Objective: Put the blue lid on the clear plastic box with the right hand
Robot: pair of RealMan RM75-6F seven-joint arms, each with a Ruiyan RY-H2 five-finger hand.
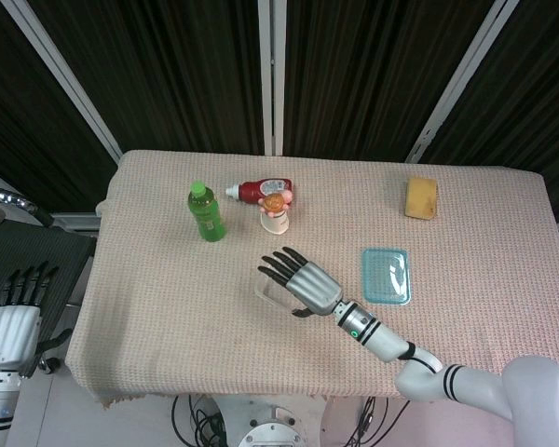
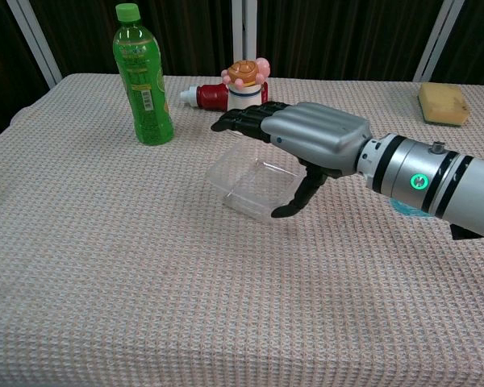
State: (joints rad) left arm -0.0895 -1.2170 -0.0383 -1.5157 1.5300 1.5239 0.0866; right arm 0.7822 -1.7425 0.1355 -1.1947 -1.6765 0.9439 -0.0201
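The clear plastic box (image 2: pixel 248 182) sits at the table's middle and looks turned, its left part showing from under my right hand (image 1: pixel 301 280). That hand (image 2: pixel 306 137) lies flat over the box, fingers stretched toward the back left and thumb pointing down at the box's front edge. I cannot tell whether it touches the box. The blue lid (image 1: pixel 386 275) lies flat to the right of the hand; in the chest view only a sliver of the blue lid (image 2: pixel 401 207) shows behind the forearm. My left hand (image 1: pixel 14 315) hangs off the table's left side, fingers apart and holding nothing.
A green bottle (image 2: pixel 145 76) stands at the back left. A red bottle (image 2: pixel 206 95) lies behind a white cup with a toy on top (image 2: pixel 244 85), just past my right fingertips. A yellow sponge (image 2: pixel 444 103) sits at the back right.
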